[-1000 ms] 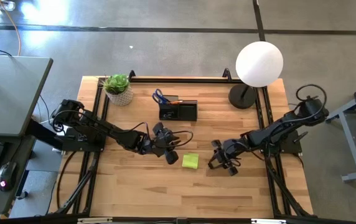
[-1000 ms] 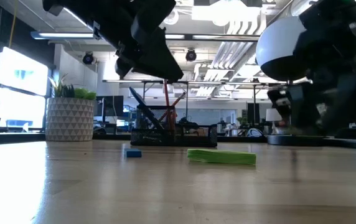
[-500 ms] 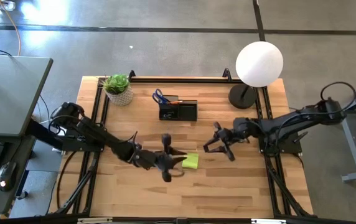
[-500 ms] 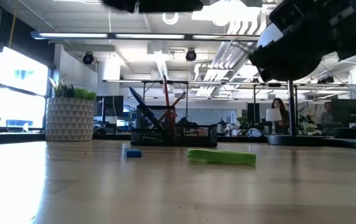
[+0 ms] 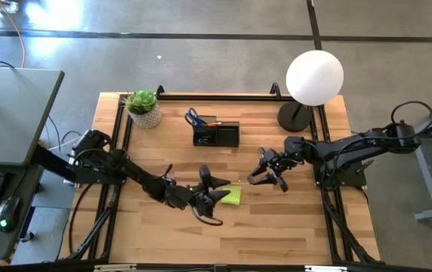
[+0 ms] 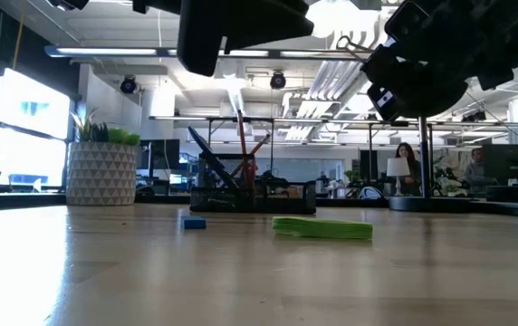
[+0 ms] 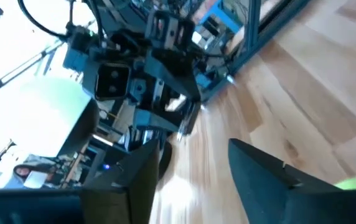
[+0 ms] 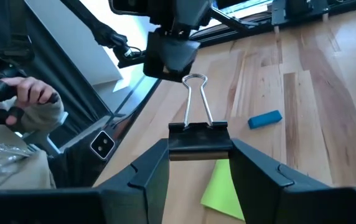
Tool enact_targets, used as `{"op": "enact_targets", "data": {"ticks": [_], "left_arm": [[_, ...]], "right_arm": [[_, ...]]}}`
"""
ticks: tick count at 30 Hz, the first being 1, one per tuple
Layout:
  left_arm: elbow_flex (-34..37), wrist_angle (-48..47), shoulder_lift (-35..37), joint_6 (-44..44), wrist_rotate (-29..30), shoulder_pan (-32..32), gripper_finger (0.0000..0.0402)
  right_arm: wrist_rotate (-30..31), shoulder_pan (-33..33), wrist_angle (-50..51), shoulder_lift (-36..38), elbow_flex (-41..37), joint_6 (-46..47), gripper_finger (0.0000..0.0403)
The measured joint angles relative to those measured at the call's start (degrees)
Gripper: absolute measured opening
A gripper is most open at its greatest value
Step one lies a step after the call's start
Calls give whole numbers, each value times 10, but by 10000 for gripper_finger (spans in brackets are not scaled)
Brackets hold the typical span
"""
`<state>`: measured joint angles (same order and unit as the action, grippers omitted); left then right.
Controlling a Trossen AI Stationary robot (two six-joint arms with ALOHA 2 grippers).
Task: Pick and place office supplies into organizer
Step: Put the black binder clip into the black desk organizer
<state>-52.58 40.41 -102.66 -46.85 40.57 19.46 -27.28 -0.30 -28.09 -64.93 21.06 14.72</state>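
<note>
Both arms mid-table: left gripper (image 5: 217, 190) opening high above the table, facing the right gripper (image 8: 200, 163), which pinches a black binder clip (image 8: 198, 140); left likely to take it next.

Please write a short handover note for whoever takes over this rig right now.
Right gripper: shut on a black binder clip, held above the table right of centre.
Left gripper: open, empty, held high above the table, facing the binder clip.
Done: scissors and pencils stand in the organizer.
Left: binder clip, sticky note pad and the small blue piece, which lies on the table.
</note>
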Motion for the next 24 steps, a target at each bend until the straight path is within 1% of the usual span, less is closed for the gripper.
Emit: {"op": "enact_targets", "data": {"ticks": [3, 7, 10, 13, 16, 21, 24], "left_arm": [[-5, 6, -9, 1, -10, -4, 195], [-37, 1, -32, 0, -22, -18, 194], [-70, -8, -55, -8, -19, -29, 186], [-92, -49, -63, -7, -20, -38, 177], [-98, -76, -64, -8, -20, -42, 169], [-98, -73, -64, -3, -21, -51, 148], [-98, -75, -64, 12, -39, -55, 129]], "right_arm": [[1, 0, -4, 0, 0, -1, 146], [1, 0, -8, 0, 0, -1, 146], [1, 0, -8, 0, 0, -1, 146], [0, 0, -2, 0, 0, 0, 146], [-4, 0, 1, 0, 0, 0, 146], [-13, 1, 2, 0, 0, -2, 146], [-23, 1, 2, 0, 0, -6, 146]]}}
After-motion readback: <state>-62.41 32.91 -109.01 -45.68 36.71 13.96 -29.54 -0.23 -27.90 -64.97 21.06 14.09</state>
